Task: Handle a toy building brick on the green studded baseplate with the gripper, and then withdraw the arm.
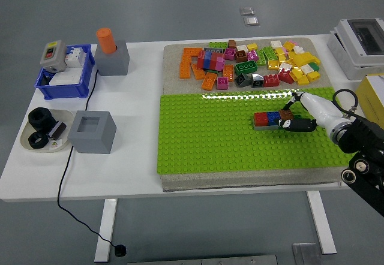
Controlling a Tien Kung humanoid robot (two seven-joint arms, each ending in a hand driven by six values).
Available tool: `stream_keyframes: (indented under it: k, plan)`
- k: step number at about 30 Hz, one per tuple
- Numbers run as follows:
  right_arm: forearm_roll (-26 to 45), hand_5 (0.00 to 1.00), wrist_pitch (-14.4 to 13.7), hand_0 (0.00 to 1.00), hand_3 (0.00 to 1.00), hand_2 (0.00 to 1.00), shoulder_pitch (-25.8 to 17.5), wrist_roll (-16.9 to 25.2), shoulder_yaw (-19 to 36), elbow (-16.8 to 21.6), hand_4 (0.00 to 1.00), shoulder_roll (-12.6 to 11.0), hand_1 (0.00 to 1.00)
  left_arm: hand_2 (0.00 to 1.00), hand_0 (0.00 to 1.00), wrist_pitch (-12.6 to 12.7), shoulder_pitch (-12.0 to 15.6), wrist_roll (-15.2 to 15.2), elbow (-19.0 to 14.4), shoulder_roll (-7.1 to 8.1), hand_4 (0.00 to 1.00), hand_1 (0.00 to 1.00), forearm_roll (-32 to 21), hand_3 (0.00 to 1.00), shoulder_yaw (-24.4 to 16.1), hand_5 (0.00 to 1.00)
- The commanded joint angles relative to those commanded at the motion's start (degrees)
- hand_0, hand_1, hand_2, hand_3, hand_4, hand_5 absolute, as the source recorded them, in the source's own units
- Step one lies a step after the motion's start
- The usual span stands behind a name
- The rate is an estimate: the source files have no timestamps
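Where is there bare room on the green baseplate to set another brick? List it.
The green baseplate is bare across its whole left half and along its near edge. Its only crowded spot is mid-right, where the right hand is at the brick row. The loose brick pile behind it leaves no room.

Lab: white table [132, 97], switch parts bin [63, 76]
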Motion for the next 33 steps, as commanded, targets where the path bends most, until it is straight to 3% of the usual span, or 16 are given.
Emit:
stream_keyframes:
  k: [14,33]
  plan:
    - [0.1,0.509,0.2,0.929,0.624,0.937,-0.7,-0.1,-0.1,-0.2,0.810,-0.7,0.892,0.535,0.597,0.0,0.0,-0.1,0.0,0.01,0.753,0.615,-0.1,0.594,0.1,0.197]
    - [0.0,0.506,0.1,0.928,0.623,0.932,-0.5,0.1,-1.2,-1.1,0.811,0.1,0.890,0.536,0.597,-0.1,0.0,-0.2,0.0,-0.05,0.757,0.616,-0.2,0.593,0.2,0.203]
